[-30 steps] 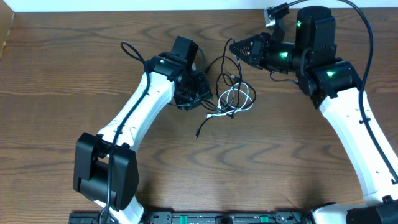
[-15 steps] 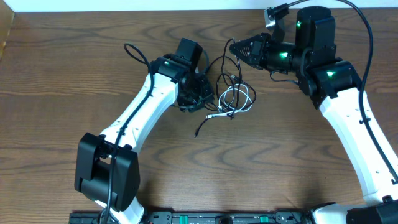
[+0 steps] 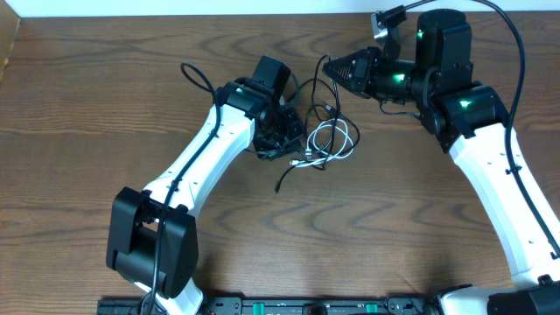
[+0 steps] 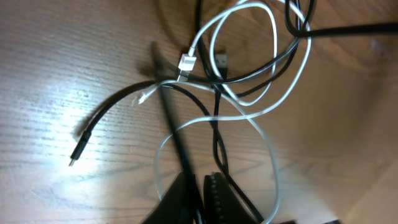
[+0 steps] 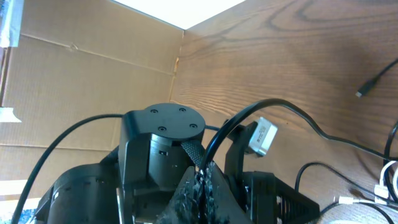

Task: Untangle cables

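The cables lie tangled on the wooden table between the two arms. The white cable forms a small coil, and its white plug lies across the black strands. My left gripper sits at the tangle's left edge, and the left wrist view shows the left gripper shut on a black cable. That cable's free plug end rests on the wood. My right gripper hovers behind the tangle. The right wrist view has the right gripper shut on the other black cable, which arcs up and away.
A thicker black cord loops off the left arm at the back left. Cardboard walls the table's left side. The left arm's wrist stands close in front of the right gripper.
My left gripper has slid right, closer to the tangle, and its jaws have shut on a black cable. The right arm and its cable have not moved.
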You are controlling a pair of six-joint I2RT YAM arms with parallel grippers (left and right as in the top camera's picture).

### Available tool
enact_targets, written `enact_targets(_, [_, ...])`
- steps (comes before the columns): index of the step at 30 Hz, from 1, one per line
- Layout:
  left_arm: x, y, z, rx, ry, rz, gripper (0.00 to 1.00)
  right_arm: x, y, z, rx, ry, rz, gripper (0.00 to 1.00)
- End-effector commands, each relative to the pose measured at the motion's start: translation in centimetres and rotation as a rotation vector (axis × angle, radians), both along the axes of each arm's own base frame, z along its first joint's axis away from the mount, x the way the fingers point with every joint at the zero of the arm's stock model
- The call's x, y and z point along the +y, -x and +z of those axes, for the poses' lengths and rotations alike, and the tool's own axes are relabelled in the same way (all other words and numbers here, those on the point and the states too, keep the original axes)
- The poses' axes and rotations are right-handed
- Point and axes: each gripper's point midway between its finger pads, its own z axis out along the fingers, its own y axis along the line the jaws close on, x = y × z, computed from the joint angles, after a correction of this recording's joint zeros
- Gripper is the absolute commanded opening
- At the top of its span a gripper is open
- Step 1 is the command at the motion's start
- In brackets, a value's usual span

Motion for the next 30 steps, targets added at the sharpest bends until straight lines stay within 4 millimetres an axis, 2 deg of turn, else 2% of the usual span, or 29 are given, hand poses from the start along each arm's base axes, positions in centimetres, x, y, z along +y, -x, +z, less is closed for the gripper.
enact_targets(1, [0.9,-0.2,-0.7,-0.007,-0.058,0.015,0.08,0.2,0.7,1.4,-0.046,0.003,0.017,0.01])
enact_targets(4, [0.4,0.1,-0.4,0.006,-0.021,0.006,0.07,-0.1,0.6,0.9,-0.068,0.037,0.016,0.01])
enact_targets(8, [-0.6,0.0,1.5,0.002,0.092,-0.003,0.08,-1.8,0.1,-1.7,-0.008,0.154,-0.08,0.01])
enact_targets(11, [0.3,-0.4,3.4,-0.039,0.124,0.016,0.08,-3.8,0.1,-4.1,0.071,0.258,-0.169,0.01])
enact_targets(14, [2.1,-0.9,5.7,-0.094,0.141,0.057,0.08,-5.9,0.6,-6.4,0.147,0.371,-0.249,0.01])
enact_targets(15, [3.2,-1.1,6.6,-0.123,0.135,0.08,0.07,-6.8,0.9,-7.2,0.176,0.417,-0.277,0.01])
enact_targets(17, [5.3,-1.4,7.2,-0.154,0.084,0.13,0.07,-8.0,1.4,-8.3,0.211,0.482,-0.317,0.01])
enact_targets(18, [7.0,-1.4,7.2,-0.164,0.024,0.17,0.08,-8.9,1.5,-8.8,0.227,0.523,-0.346,0.01])
enact_targets(20, [10.4,-0.9,6.9,-0.164,-0.105,0.24,0.08,-10.7,1.8,-9.6,0.246,0.608,-0.407,0.01])
enact_targets(23, [15.4,0.8,6.0,-0.101,-0.303,0.34,0.08,-14.0,2.2,-10.4,0.266,0.752,-0.521,0.01])
enact_targets(24, [16.8,1.3,5.7,-0.078,-0.353,0.36,0.08,-15.7,2.4,-10.6,0.278,0.82,-0.591,0.01])
enact_targets(27, [20.0,2.3,5.3,-0.03,-0.451,0.417,0.08,-19.7,3.2,-10.3,0.294,0.966,-0.779,0.01])
enact_targets(30, [22.1,2.6,5.2,0.0,-0.463,0.477,0.07,-22.9,3.6,-9.1,0.26,1.093,-0.925,0.01])
